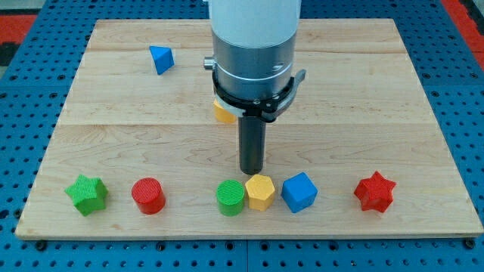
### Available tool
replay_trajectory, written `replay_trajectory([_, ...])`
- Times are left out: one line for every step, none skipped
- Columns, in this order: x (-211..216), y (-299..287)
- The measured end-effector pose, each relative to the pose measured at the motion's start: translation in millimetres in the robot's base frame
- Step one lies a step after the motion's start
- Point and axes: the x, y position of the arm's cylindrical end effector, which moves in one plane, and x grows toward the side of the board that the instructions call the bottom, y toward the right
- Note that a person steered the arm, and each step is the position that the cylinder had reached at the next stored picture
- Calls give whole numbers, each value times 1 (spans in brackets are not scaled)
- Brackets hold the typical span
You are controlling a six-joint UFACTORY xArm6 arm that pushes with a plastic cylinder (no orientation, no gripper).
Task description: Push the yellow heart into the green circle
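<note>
The green circle (231, 197) sits near the view's bottom, at the centre. A yellow hexagon-like block (259, 192) touches its right side. A second yellow block (222, 113), mostly hidden behind the arm's grey body, lies higher up at the centre; its shape cannot be made out, and it may be the yellow heart. My tip (252, 173) rests on the board just above the yellow hexagon and the green circle, well below the hidden yellow block.
A blue cube-like block (299, 192) sits right of the yellow hexagon. A red star (374, 191) is at the bottom right. A red circle (148, 196) and a green star (86, 193) are at the bottom left. A blue triangle (161, 59) is at the upper left.
</note>
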Motion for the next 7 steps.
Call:
replay_trajectory([1,1])
replay_trajectory([18,1])
replay_trajectory([11,-1])
replay_trajectory([-54,2])
replay_trajectory([-125,13])
replay_trajectory([-146,-46])
replay_trajectory([-146,-133])
